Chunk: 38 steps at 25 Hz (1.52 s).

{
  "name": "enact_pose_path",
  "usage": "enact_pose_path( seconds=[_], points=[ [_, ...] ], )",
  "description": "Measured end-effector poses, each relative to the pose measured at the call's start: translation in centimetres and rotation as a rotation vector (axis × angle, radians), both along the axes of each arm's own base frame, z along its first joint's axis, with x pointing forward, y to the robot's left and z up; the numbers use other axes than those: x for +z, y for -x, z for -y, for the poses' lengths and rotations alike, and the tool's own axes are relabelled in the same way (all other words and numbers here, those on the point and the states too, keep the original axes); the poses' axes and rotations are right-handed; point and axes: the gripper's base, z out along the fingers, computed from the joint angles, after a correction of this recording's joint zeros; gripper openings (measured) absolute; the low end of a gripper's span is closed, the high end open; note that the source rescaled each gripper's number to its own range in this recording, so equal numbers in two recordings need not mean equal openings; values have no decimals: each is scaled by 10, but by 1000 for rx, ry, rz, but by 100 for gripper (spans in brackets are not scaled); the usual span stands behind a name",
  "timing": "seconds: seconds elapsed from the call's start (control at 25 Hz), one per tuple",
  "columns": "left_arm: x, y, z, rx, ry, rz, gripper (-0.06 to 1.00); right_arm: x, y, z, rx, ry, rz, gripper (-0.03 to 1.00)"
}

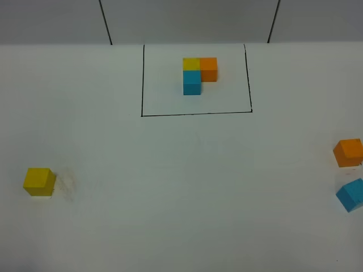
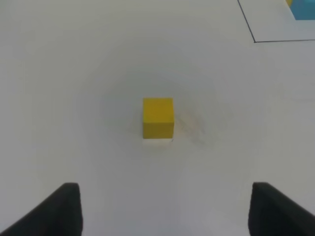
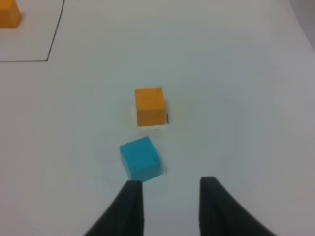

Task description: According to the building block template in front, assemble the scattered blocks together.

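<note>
Although the template (image 1: pixel 199 75) sat complete inside its black rectangle (image 1: pixel 195 113) at the far side of the worktop (image 1: pixel 181 226), none of the assembly looked done. The yellow cube (image 1: pixel 39 181) lay alone on the left, well apart from the orange cube (image 1: pixel 348 152) and the blue cube (image 1: pixel 351 194). Those two lay near each other at the right edge, seemingly not touching, with the blue one skewed. The left fingers (image 2: pixel 66 211) were spread wide and empty, short of the yellow cube. The right fingers (image 3: pixel 130 209) were parted a little, pinching nothing, just short of the blue cube. All three cubes had yet to be gathered and joined into an L.
</note>
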Motion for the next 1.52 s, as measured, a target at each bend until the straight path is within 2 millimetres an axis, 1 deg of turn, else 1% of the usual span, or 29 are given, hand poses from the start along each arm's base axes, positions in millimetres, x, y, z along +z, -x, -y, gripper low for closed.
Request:
enact_pose_path(
  seconds=[0.88, 1.0, 1.08, 1.16, 1.32, 1.44, 1.52],
  points=[
    [0, 0, 0, 1, 1, 0, 50, 0, 0, 0, 0, 0, 0, 0],
    [2, -4, 0, 23, 33, -27, 50, 0, 0, 0, 0, 0, 0, 0],
    [7, -14, 0, 45, 50, -80, 50, 0, 0, 0, 0, 0, 0, 0],
    [12, -29, 0, 59, 46, -151, 50, 0, 0, 0, 0, 0, 0, 0],
    [15, -72, 1, 71, 28, -332, 50, 0, 0, 0, 0, 0, 0, 0],
    [13, -109, 3, 68, 15, -429, 50, 0, 0, 0, 0, 0, 0, 0],
    [7, -133, 4, 55, -6, -489, 50, 0, 0, 0, 0, 0, 0, 0]
  ],
)
